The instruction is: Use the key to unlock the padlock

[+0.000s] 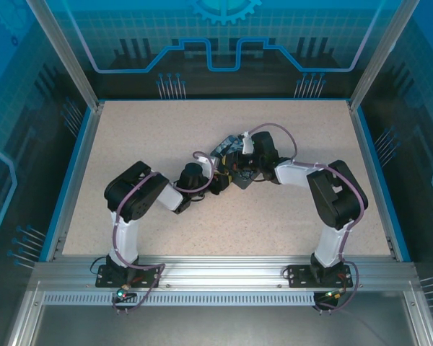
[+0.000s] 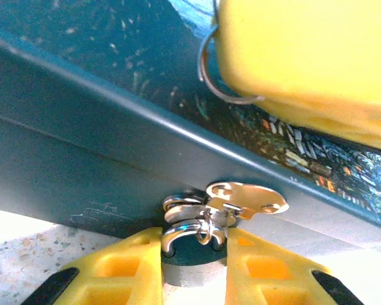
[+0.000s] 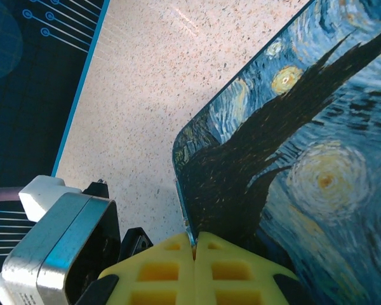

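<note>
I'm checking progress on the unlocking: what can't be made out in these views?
Left wrist: the padlock is cut off at the bottom edge, its keyhole unseen. It is unclear whether the left hand squeezes it.
Right wrist: the right hand covers the key it pinches, and the tin runs off the right edge.
Top external: padlock and key are hidden under the wrists meeting over the tin.

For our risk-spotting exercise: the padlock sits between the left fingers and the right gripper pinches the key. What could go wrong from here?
The key's ring sticks out of the right gripper, so it may swing. The right gripper pinches the key, which could slip or tilt.
</note>
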{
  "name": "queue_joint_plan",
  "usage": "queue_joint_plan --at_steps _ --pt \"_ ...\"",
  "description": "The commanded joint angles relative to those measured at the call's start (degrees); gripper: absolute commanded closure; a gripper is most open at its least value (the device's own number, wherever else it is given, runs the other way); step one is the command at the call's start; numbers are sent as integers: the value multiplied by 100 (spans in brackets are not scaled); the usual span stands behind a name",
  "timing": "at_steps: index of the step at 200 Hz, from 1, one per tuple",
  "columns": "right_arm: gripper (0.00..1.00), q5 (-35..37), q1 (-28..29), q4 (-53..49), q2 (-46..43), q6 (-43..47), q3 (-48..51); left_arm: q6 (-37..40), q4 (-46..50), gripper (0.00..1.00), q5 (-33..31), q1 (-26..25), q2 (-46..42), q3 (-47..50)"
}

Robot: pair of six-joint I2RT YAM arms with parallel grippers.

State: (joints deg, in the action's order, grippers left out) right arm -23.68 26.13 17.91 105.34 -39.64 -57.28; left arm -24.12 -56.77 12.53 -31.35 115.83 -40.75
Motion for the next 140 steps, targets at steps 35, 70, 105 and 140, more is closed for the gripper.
queue_joint_plan --at_steps 35,70,105,140 --pt "100 373 51 -638 -954 548 438 -445 984 81 -357 -80 -650 -86" --pt "100 703 32 -1347 -2107 1478 1009 -1206 1744 86 -375 -142 -1097 -179" --pt "100 701 49 -1401 -3050 1980 2096 -2059 2184 93 -257 -193 -1437 -212" --pt "100 833 358 -685 -3286 2252 2899 -2837 2185 94 -28 -207 -1631 -213"
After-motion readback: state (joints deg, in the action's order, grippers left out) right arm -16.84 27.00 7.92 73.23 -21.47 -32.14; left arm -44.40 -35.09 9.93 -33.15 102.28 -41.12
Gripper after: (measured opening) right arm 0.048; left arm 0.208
